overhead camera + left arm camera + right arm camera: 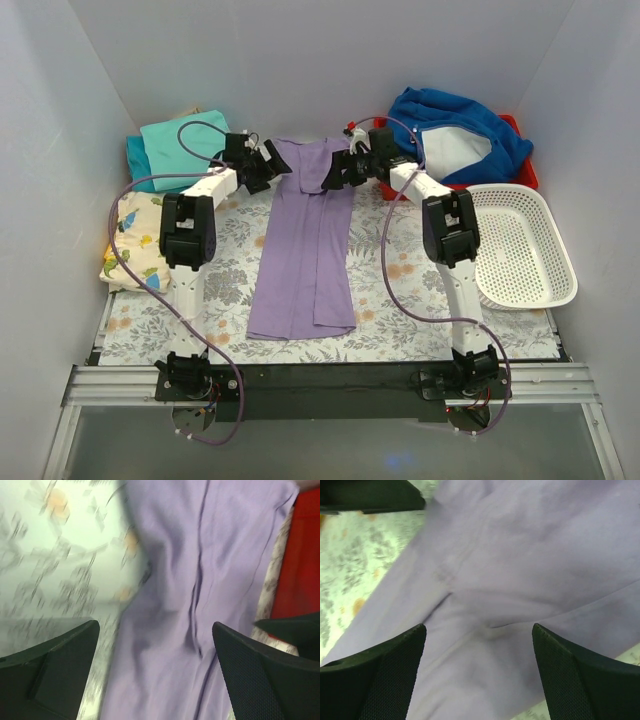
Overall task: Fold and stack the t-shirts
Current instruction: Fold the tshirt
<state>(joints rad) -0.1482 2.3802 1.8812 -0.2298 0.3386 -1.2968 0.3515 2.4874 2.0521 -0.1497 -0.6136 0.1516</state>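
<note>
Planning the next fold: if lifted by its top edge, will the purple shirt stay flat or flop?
Probably floppy: the shirt lies limp with soft creases. Likely light, as it looks thin. It may bunch on the floral cloth.

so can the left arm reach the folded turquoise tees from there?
Probably yes: the left gripper is open and empty, and the turquoise tees lie close beside it, nothing standing between.

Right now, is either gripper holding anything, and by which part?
Nothing held: the left gripper and right gripper are both open over the lavender t-shirt, at its far end.
</note>
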